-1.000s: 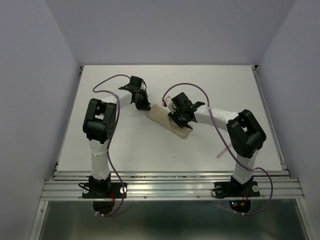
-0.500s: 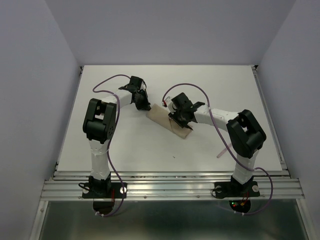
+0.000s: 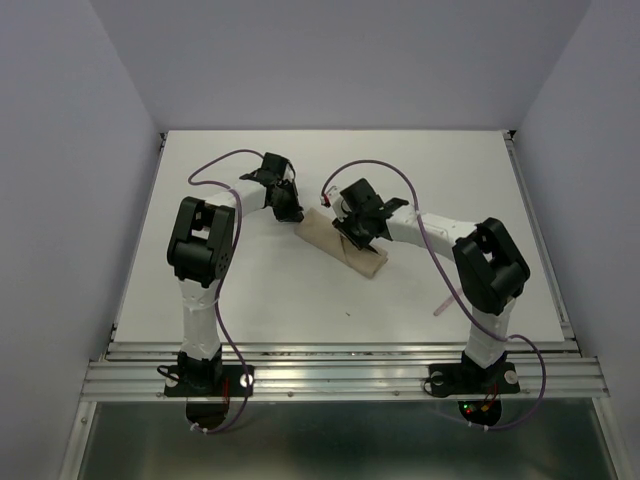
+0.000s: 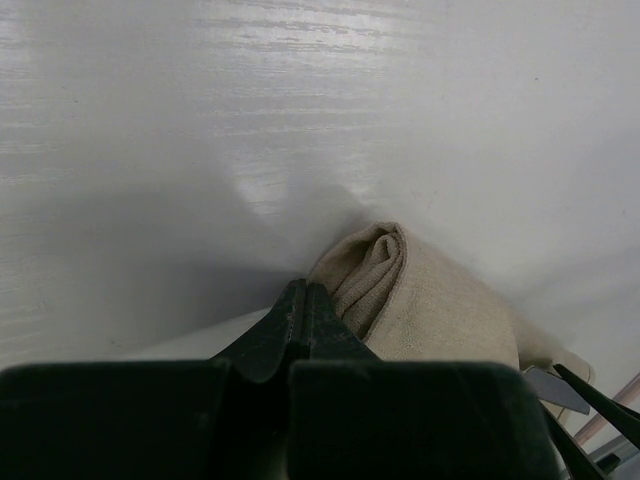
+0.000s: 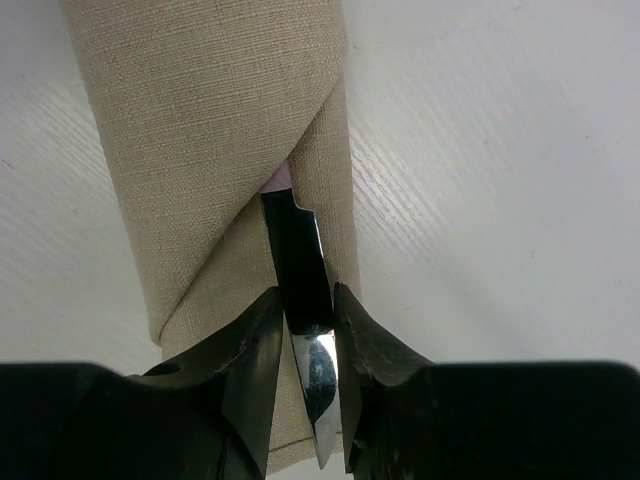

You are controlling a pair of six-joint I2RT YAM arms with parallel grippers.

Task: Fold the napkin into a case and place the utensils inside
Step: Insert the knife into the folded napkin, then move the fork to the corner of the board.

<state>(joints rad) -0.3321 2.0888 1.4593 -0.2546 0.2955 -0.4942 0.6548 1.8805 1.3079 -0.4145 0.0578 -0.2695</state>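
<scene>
At the middle of the surface (image 3: pixel 250 290), the case (image 3: pixel 322 233) lies diagonally, far-left to near-right. One utensil (image 5: pixel 298 260) sits lengthwise in its fold, its metal end sticking out and clamped in the right gripper (image 5: pixel 305 296) jaws. The left gripper (image 4: pixel 303 298) jaws are together, perhaps nipping the case's far corner.

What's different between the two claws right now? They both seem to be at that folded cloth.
The left gripper is pinched fully shut with nothing seen between its fingers, while the right gripper is clamped on a silvery utensil. The left gripper sits at the rolled end of the case; the right gripper is over its open fold, where the utensil's far end disappears. Both point at the same case.
</scene>
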